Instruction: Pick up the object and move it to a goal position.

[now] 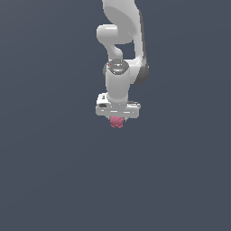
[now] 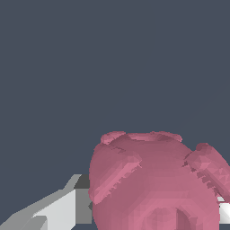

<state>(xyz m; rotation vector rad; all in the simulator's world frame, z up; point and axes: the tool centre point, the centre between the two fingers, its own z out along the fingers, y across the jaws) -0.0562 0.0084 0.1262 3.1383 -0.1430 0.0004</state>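
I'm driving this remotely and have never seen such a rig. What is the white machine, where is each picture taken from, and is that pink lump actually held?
The white machine is a simulated robot arm. It ends in a gripper that points down. The exterior view comes from a camera off the arm and shows the lower part of the arm against a plain dark grey background. The wrist view comes from a camera on the arm's wrist, so things look very big there. The pink lump is the object, a bumpy blob, seen small in the exterior view just under the gripper. In the wrist view grey-white fingers sit on either side of it, so it seems gripped. I see nothing else on the surface.
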